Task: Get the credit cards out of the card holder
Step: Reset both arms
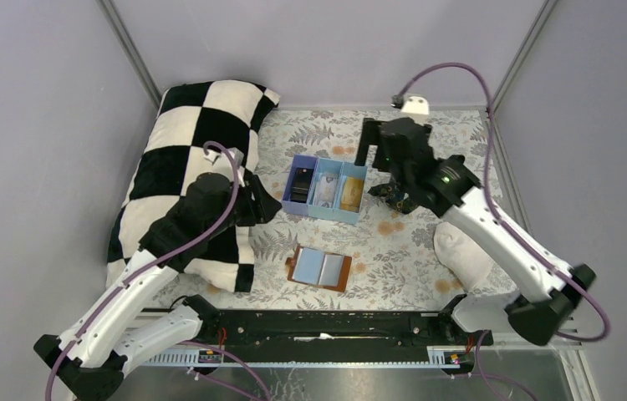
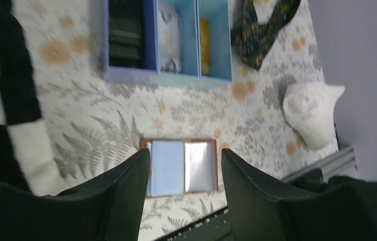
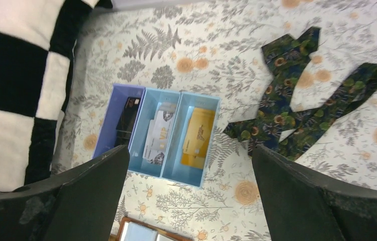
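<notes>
The small brown leather bifold card holder [image 1: 320, 267] lies opened flat on the fern-printed bench [image 1: 394, 251], on the side of the light blue 3-compartment plastic tray [image 1: 331, 214] nearest the arm bases. Its 2 pale blue-grey inner panels face up. No card shows in them, though a slot could hide one.

The tray holds more than 3 cards, some overlapping in their compartments. A black plastic card [image 3: 126, 118] sits in the darker end bay, pale grey cards [image 3: 157, 133] in the middle, and gold-orange cards [image 3: 198, 133] in the bay nearest the dark patterned necktie [image 3: 302, 108]. Sorting them by colour keeps each kind easy to see and lift.

The left pincer [image 2: 184, 201] hangs above the card holder, fingers partly open with nothing between them, framing it as if to check or reach it. The right pincer [image 3: 189, 201] hovers over the tray, wide open and likewise empty. I judge the removal finished or nearly so. A black-and-white chequered cushion [image 1: 185, 159] lies beyond the tray's darker end.
</notes>
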Robot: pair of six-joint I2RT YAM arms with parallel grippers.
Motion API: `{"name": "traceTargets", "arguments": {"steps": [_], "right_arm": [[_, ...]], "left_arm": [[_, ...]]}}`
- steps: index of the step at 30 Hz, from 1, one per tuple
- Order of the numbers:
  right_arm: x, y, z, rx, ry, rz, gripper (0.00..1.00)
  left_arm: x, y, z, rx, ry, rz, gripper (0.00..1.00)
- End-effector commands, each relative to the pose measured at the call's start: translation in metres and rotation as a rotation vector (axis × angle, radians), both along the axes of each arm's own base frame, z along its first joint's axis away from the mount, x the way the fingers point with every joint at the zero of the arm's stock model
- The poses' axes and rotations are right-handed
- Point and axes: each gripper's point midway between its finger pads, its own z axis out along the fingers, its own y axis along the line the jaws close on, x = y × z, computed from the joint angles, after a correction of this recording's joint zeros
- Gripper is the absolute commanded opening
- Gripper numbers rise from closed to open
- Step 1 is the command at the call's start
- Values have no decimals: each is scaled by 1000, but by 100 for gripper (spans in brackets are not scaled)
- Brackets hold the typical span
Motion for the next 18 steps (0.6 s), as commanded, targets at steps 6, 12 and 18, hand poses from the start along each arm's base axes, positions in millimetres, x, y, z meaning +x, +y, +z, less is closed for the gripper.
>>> {"name": "traceTargets", "arguments": {"steps": [6,12,18], "right_arm": [[-53,-75,23,27,-149,-115,100],[-85,-101,-11,66,-117,-150,100],[-97,-112,-29,88,-88,-187,100]], "left_arm": [[16,67,94,79,-306,264,62],[5,100,109,34,-391,405,70],[-4,111,112,-26,-421,446,73]]}}
